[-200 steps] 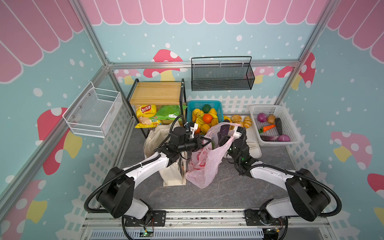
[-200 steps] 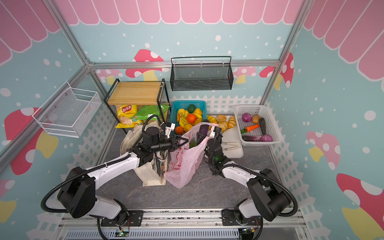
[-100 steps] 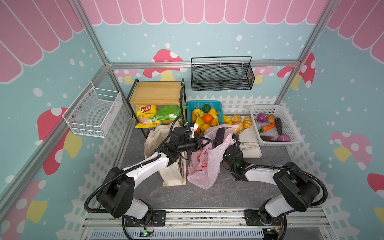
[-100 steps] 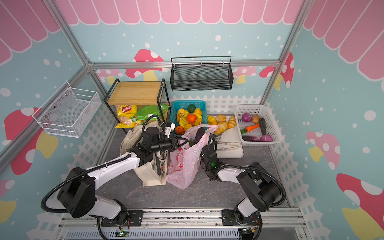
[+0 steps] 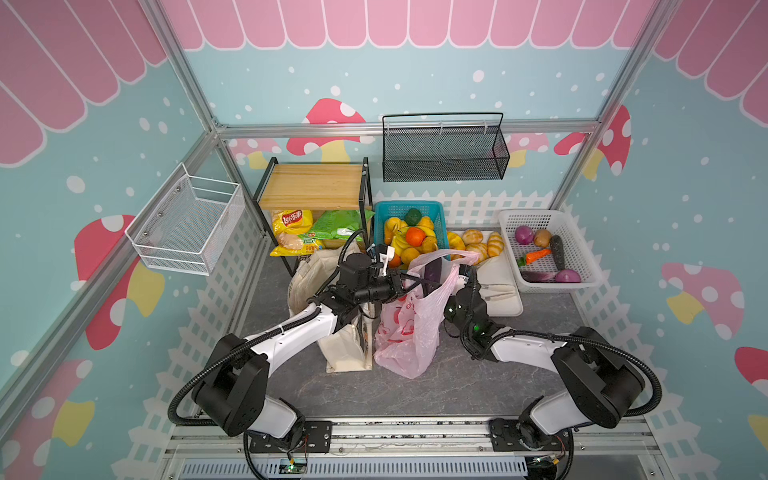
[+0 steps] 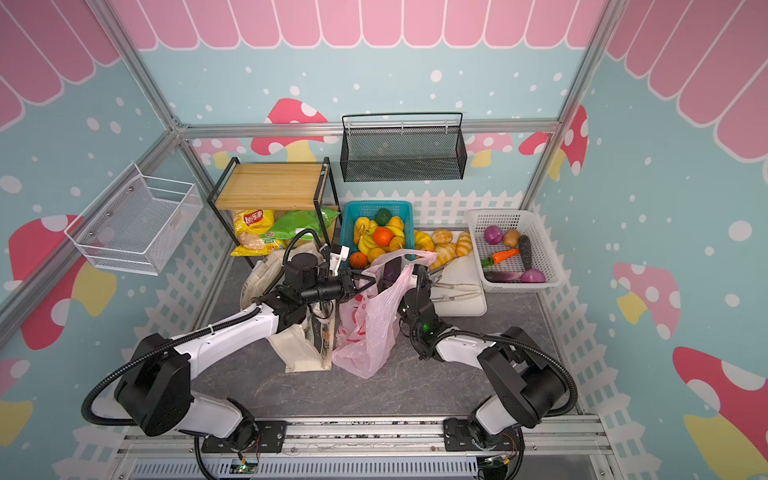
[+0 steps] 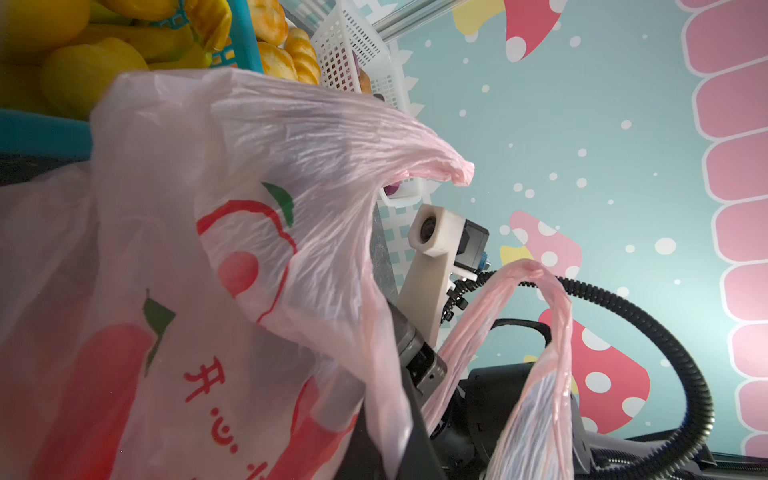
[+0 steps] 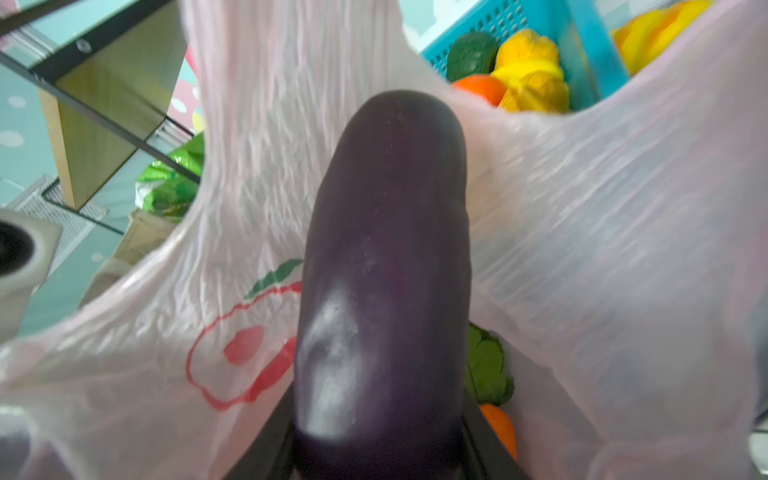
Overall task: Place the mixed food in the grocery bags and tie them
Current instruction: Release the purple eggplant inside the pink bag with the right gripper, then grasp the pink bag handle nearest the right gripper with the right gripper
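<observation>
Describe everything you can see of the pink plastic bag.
The pink plastic bag is thin, translucent and crinkled, with red fruit print and two handle loops. It stands slumped on the grey table against the canvas tote. The left gripper is shut on its rim, holding the mouth open; a purple eggplant pokes inside.

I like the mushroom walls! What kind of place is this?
Probably a pretend grocery shop. A blue basket holds fruit, a white basket holds vegetables, and snack packets lie under a wooden shelf. Pink awning stripes are painted on the walls.
</observation>
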